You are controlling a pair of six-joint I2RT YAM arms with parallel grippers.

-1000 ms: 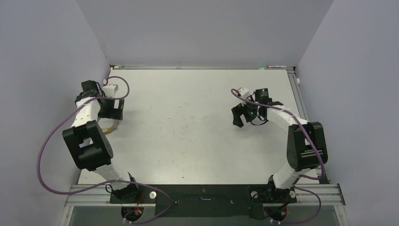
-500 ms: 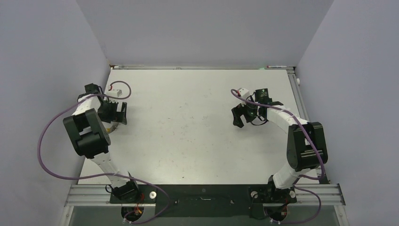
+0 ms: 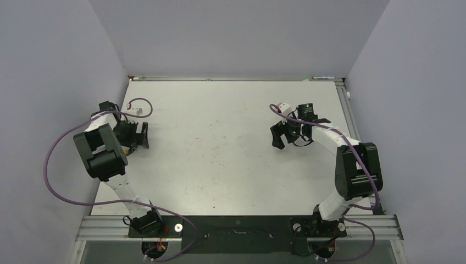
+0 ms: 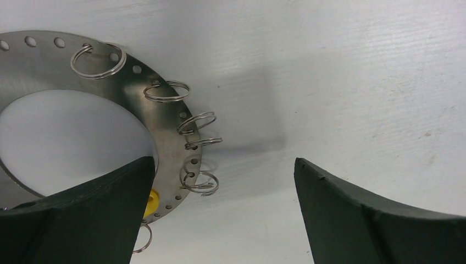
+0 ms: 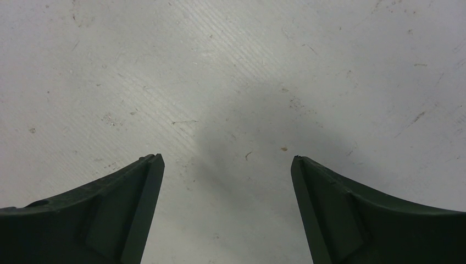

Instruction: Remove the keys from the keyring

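left gripper is open, jaws spread wide with nothing between them; it hangs low over the table at the left edge, about mid-depth; the keyring lies flat on the table under the wrist, a grey plate with a wide central hole, and only its right-hand arc is in view; thin wire loops are threaded through small holes along its outer rim; one key, a small yellow piece, shows just beside the inner edge of the left finger, which partly hides it; contact between finger and ring cannot be told; judged purpose of this stance: one finger over the ring's hole and the other outside the rim, so that the jaws straddle the band where the key sits, ready to close on it; right gripper is likewise open and holds nothing, over bare table on the right side, well apart from the keyring; judged to be standing by, out of the left arm's way; no key is off the ring as far as can be seen.
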